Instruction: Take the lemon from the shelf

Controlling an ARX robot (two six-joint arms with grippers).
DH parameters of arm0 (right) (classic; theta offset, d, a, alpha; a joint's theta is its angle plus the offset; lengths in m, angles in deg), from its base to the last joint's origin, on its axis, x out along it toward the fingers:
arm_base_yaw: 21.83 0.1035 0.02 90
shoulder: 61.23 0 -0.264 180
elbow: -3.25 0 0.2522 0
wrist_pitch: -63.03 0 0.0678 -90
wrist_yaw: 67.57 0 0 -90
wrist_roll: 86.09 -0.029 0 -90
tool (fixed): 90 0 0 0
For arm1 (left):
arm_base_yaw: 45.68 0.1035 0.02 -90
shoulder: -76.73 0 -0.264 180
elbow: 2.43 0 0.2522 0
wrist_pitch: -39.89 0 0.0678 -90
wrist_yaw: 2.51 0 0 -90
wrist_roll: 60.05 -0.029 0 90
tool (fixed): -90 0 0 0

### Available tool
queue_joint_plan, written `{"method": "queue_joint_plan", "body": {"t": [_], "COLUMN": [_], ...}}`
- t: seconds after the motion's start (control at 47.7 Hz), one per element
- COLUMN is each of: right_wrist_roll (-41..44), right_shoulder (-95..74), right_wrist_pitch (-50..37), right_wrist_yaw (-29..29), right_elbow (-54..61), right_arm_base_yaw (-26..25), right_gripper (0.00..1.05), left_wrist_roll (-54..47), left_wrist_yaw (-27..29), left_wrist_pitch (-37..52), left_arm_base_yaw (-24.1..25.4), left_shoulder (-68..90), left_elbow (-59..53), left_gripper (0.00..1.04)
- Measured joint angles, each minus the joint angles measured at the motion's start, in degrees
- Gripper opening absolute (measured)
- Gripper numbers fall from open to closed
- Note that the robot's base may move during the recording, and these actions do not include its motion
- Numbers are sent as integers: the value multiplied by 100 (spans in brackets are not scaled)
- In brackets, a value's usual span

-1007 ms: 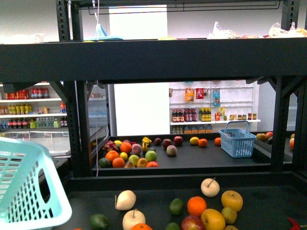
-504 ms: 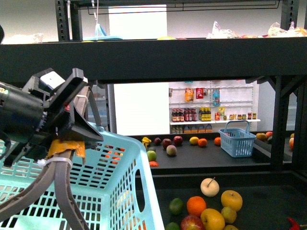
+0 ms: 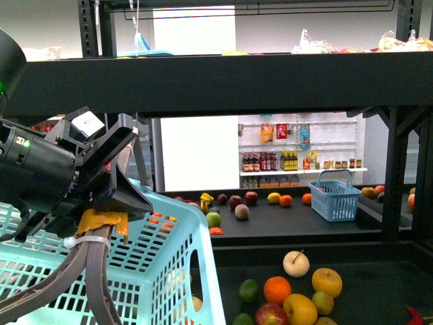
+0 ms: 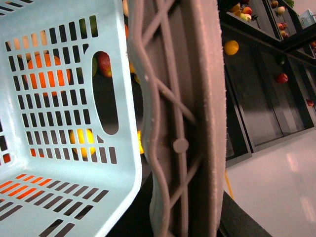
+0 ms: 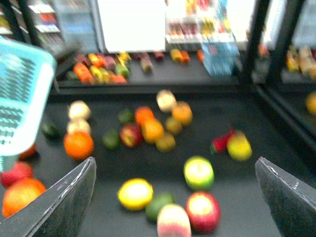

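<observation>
My basket point(image 3: 135, 271) hung at the left of the shelf point(image 3: 396, 176), under its upper deck point(image 3: 270, 81) and over its near deck point(image 3: 379, 284). Right of the basket, on that deck, lay an orange point(image 3: 277, 290), with an apple point(image 3: 327, 282) just in front of it and a stemmed fruit point(image 3: 296, 264) behind them. Behind the basket a farther deck point(image 3: 284, 227) carried more fruit point(image 3: 242, 212), and a small basket point(image 3: 335, 196) sat there, well right. Behind all that stood wall shelves point(image 3: 298, 166). Through the basket's wall, from my left wrist, a further fruit point(image 4: 81, 140) lay beyond it.
</observation>
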Motion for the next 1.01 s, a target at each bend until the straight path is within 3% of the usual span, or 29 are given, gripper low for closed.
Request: {"method": "queue_joint_plan", "body": {"t": [0.042,0.147,0.483,0.63,1.007], "right_wrist_roll": [-332,-815,-1040,-977,780], "right_shoulder": [-424,-1412,-4828,-6450,-9882], "right_wrist_pitch": [577,713,-1495,-1792,-2260], "right_wrist_yaw": [511,636,-299,-553,-1512], "right_elbow": [-251,-476,-1276,-2024,-4234], "right_arm_base_yaw": [138,118,-332,-389,-439], "right_gripper": [97,97,97,97,97], "left_wrist_roll": [-15,-11,-35,-39,-39], "left_wrist_yaw": [-2,-2,2,0,2], "left_wrist_pitch": [-2,-4,-7,-7,-7], "left_arm_base_yaw": [-2,-9,-15,-17,-22], "left_shoulder": [0,0,0,0,2], "left_elbow": [0,0,0,0,0], "left_gripper": [13,13,13,13,13]}}
